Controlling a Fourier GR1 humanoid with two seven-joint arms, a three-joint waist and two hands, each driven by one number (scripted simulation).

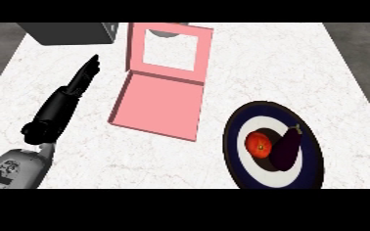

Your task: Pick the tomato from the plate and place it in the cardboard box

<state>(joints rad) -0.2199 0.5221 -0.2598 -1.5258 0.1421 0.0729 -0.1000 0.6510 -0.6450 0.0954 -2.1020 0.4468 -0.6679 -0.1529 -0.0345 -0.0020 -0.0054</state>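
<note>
While the left hand (pixel 72 90) lies straight-fingered at left, the tomato (pixel 259 145) sits on the plate (pixel 239 127), lower right. Box (pixel 160 95) at centre shows no writing.

A white marble counter (pixel 289 63) with faint grey veining fills most of the frame. At the upper left a dark grey box-shaped object (pixel 69 33) sits on it, cut off by the top edge (what it is cannot be told). At the top centre a small grey rounded shape (pixel 168 32) shows, only partly visible. At the lower right lies a dark purple eggplant (pixel 285 149), its thin stem pointing toward the upper right. Darker grey floor (pixel 353 34) shows past the counter's edges at the upper corners
</note>
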